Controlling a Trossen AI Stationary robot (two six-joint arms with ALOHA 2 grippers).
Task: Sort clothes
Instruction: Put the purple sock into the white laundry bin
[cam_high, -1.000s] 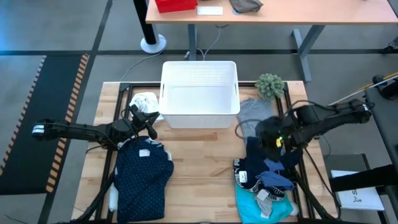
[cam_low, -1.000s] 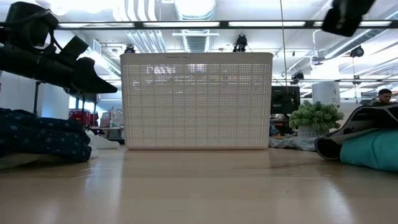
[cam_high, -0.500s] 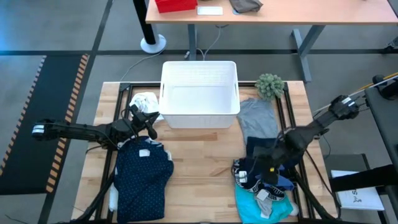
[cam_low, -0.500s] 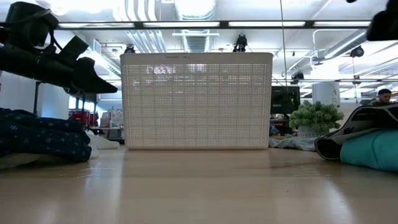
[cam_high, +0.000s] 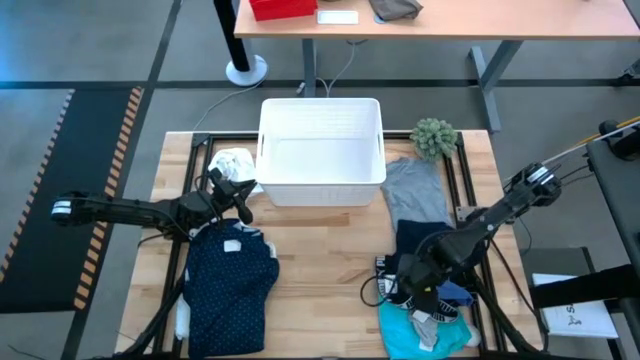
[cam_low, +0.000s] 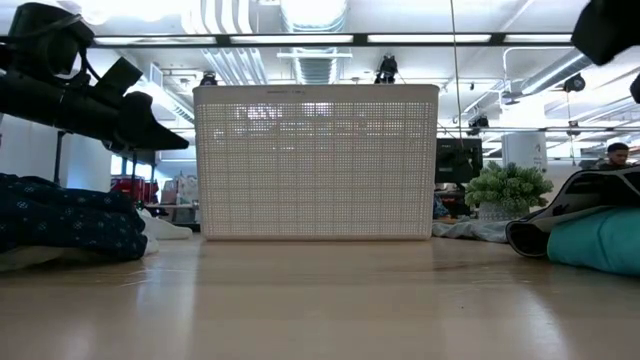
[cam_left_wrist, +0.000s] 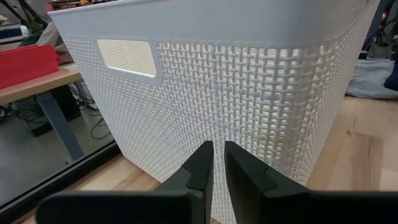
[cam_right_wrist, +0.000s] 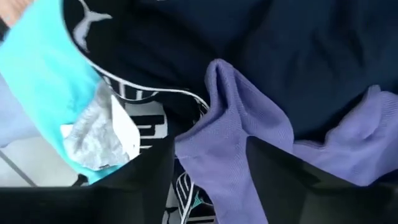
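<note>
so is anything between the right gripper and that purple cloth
Nothing visible. The right gripper is open directly over the purple cloth, one finger on either side of its fold, atop the dark clothes.

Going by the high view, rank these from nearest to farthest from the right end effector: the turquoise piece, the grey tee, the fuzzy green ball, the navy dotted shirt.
Measured from the right end effector, over the clothes pile on the table's right:
1. Turquoise piece, just beside it toward the near edge.
2. Grey tee, farther back on the right.
3. Fuzzy green ball and navy dotted shirt, far right corner and left side: too close to call.

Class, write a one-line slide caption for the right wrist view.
Right gripper, fingers open, straddles a purple cloth fold beside turquoise fabric.
</note>
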